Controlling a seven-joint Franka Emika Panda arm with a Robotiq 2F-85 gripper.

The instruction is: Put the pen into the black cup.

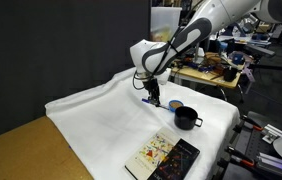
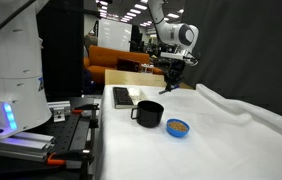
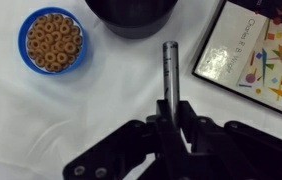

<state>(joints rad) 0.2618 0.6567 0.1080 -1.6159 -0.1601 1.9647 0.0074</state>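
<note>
Above a table draped in a white cloth [image 3: 101,100], the wrist view runs left to right. At ten o'clock from the pen sits a shallow blue bowl [image 3: 25,30], round and glossy-rimmed, filled with pale cereal rings [image 3: 53,40]. At eleven o'clock, cut off by the frame's top edge, is the dark curved wall of the black cup [image 3: 131,12], smooth and matte. The pen [image 3: 169,70] itself, a thin dark cylinder with a dull metallic sheen, points to twelve o'clock. The gripper [image 3: 169,118] is clamped on the pen's middle, its jaws closed around the barrel, so the free tip leads, most likely to enter the cup first. At two o'clock lies a flat book [image 3: 256,55], its white cover printed with bright angular shapes. In both exterior views the gripper [image 1: 152,97] [image 2: 174,72] hangs clear of the softly rumpled cloth, with the squat, handled cup [image 1: 186,119] [image 2: 149,113] on the table near it and the bowl [image 1: 175,106] [image 2: 178,127] just beside the cup. The pen appears lifted but not yet over the cup's mouth; its exact tilt cannot be told. The carry across to the rim seems to remain, and the neighbouring bowl leaves little margin on that side.
</note>
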